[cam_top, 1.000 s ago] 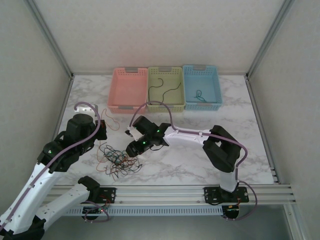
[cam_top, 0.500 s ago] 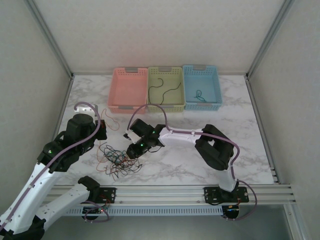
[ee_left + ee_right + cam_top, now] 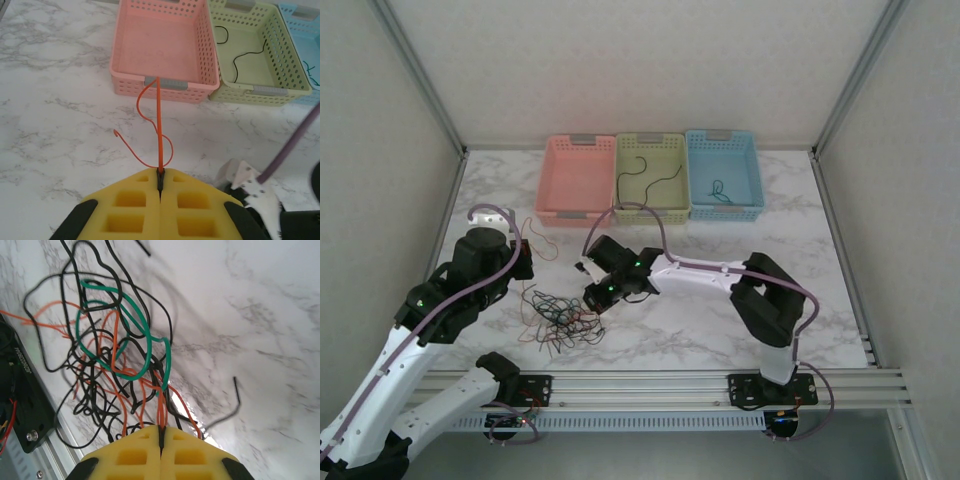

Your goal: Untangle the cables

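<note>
The cables (image 3: 555, 320) lie as a loose tangle of red-orange, black and green-teal wires on the marble table, near the front left. My left gripper (image 3: 525, 258) is shut on one red-orange cable (image 3: 159, 135), which curls out ahead of its yellow pads (image 3: 130, 200) toward the pink basket. My right gripper (image 3: 592, 300) is at the tangle's right edge. In the right wrist view it (image 3: 161, 431) is shut on a red-orange cable (image 3: 161, 410) that runs back into the knot of cables (image 3: 110, 355).
Three baskets stand in a row at the back: pink (image 3: 577, 178), yellow-green (image 3: 652, 175) holding a black cable (image 3: 645, 170), and blue (image 3: 723, 172) holding a teal cable (image 3: 720, 188). A metal rail (image 3: 650, 385) runs along the front edge.
My right gripper has closed on a red-orange cable at the tangle's edge, after dipping toward the pile and drawing back a little. The left arm has stayed still.
</note>
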